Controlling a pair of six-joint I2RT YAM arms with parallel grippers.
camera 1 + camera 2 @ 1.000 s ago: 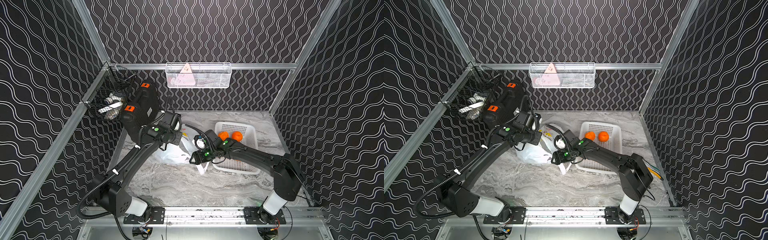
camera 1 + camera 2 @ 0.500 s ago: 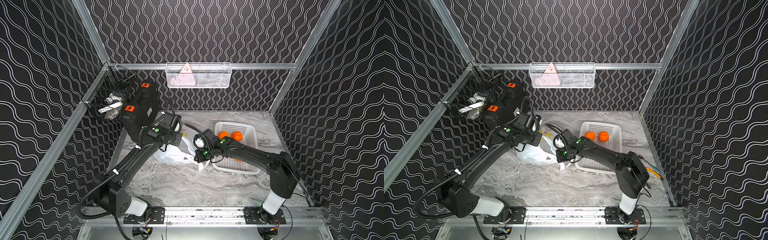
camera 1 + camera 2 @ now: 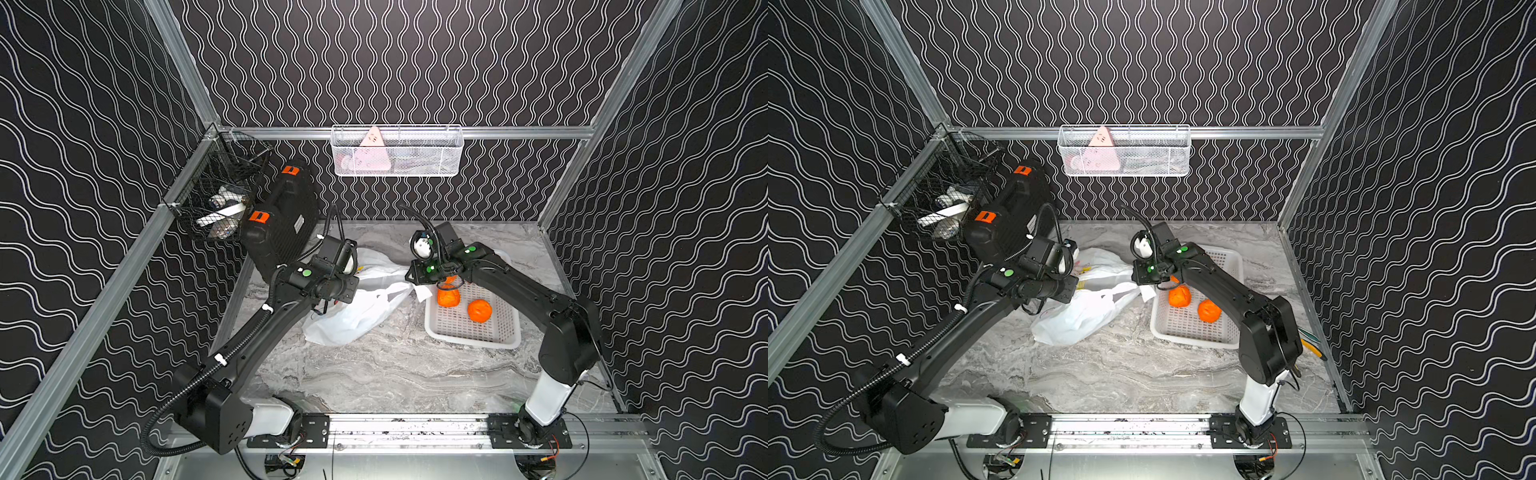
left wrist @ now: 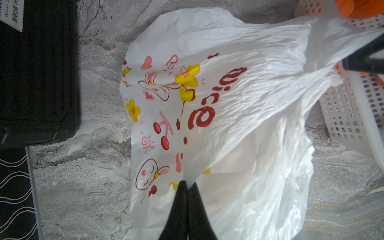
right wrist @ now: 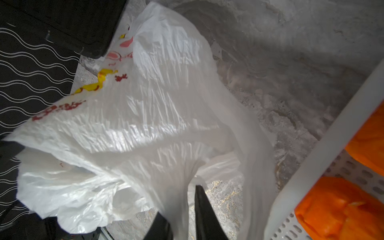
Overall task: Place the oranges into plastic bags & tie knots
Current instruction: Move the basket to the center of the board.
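White, thin, crinkly film: the plastic bag lies slumped on the marble tabletop just beside the white perforated basket, with one strip of it drawn out toward the basket's rim. At least two oranges sit inside the basket, none visibly in the bag.

The left gripper has its jaws pressed together, pinching a fold of printed film on the bag's side away from the basket. The right gripper, close to the basket's rim, has narrow jaws with a strip of film running between them.

The bag looks almost weightless, limp and slippery, and likely to tear under a hard pull. Its handle strips or mouth edge seem the best holds. The oranges look firm and prone to rolling, best pinched across the middle.
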